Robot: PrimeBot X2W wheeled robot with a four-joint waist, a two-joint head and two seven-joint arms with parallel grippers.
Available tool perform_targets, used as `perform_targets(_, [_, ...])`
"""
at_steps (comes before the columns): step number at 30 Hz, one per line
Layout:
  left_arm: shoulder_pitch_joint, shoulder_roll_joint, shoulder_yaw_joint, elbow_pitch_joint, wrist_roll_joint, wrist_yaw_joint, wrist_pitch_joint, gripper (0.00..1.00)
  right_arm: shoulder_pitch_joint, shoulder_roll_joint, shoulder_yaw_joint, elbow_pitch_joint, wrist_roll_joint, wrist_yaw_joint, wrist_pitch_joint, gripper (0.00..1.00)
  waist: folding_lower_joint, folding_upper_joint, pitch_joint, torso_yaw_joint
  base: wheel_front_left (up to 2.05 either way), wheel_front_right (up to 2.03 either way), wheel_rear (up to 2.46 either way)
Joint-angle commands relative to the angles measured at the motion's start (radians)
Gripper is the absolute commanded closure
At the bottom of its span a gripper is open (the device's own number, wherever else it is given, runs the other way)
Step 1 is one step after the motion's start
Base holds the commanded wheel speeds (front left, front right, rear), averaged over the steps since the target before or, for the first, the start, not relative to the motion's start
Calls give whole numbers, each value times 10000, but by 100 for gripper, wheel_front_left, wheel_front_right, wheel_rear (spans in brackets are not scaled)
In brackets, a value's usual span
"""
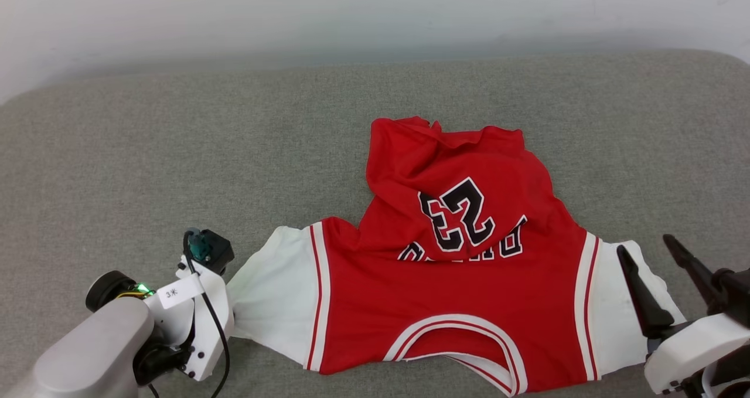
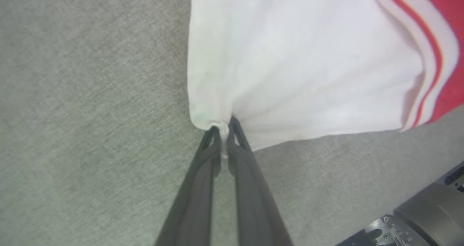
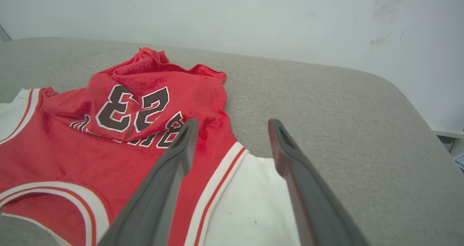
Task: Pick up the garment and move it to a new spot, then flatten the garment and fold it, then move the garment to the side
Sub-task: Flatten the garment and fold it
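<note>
The garment (image 1: 457,304), a red T-shirt with white sleeves, lies on the grey cushion with its collar toward me. Its lower half is folded back over the chest and shows an upside-down 23. In the left wrist view my left gripper (image 2: 224,130) is shut on the bunched corner of a white sleeve (image 2: 308,65). In the head view the left wrist (image 1: 193,310) sits against that sleeve's outer edge. My right gripper (image 1: 644,245) stands open high above the other white sleeve (image 1: 615,327). In the right wrist view the garment (image 3: 72,148) lies beyond my right gripper (image 3: 233,124), with nothing between its fingers.
The grey cushion (image 1: 176,152) stretches wide to the left and behind the shirt. A pale wall (image 1: 375,11) runs along its far edge. The cushion's rounded right edge (image 3: 417,104) drops away near the right arm.
</note>
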Motion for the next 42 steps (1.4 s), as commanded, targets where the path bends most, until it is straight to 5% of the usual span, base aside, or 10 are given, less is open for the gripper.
perform_targets(1, [95,-56,-88,168,-49,7,-348,100,-146,-164,-105,-17,12,-11,20,0,0,0,-101,34,0,0,0])
perform_targets(9, [131,449,639,-196,63,219,-2284,100,-247,-1594,-346,-316,516,-11,1036,0,0,0,-493,125,0,0,0])
perform_targets(21, [742,1267,1301,-2441,52,1313,-3188,100,226,-4442,933,-633,3236,-11,5552,0,0,0,-501,364,0,0,0])
perform_targets(29, [705,1374,1272,-3346,252,1699,-3086,100,-375,-4698,1663,587,3975,-11,6642,0,0,0,-229,546,0,0,0])
perform_targets(42, [389,1232,1199,-3782,481,1796,-3123,100,-1450,-3670,3625,3648,4679,4,5559,0,0,0,284,827,0,0,0])
